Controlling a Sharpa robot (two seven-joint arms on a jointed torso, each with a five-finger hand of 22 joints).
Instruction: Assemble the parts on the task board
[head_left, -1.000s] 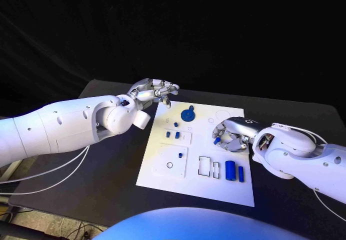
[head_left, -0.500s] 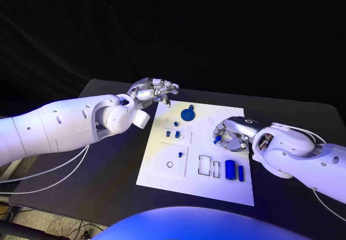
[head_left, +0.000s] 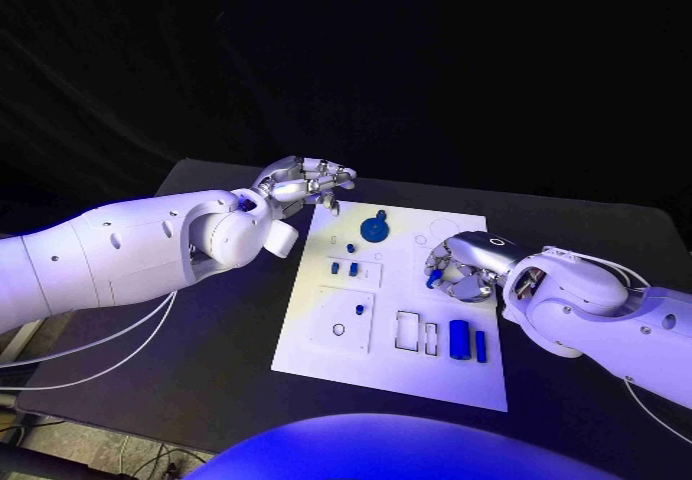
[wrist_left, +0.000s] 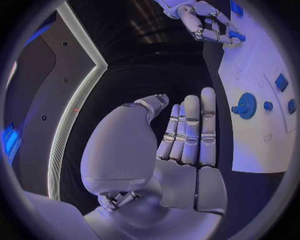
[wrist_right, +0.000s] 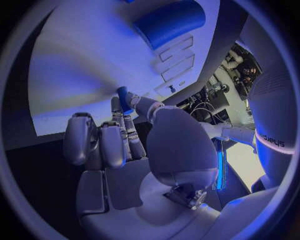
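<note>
The white task board (head_left: 378, 355) lies in the middle of the table. My right hand (head_left: 462, 268) hovers over the board's right side and pinches a small blue part (head_left: 433, 281) between thumb and finger; the right wrist view shows the part (wrist_right: 123, 98) at the fingertips above the board (wrist_right: 75, 65). My left hand (head_left: 307, 183) hangs past the board's far left corner with nothing in it, fingers stretched out side by side (wrist_left: 190, 132). On the board sit a round blue disc (head_left: 375, 229), four small blue pegs (head_left: 345, 265), a blue cylinder (head_left: 460, 340) and a thin blue bar (head_left: 480, 346).
Two empty rectangular slots (head_left: 417, 334) lie left of the cylinder, and a small ring (head_left: 339, 329) sits on a raised square plate. Black table (head_left: 216, 360) surrounds the board. White cables (head_left: 101, 350) hang off the table's left side.
</note>
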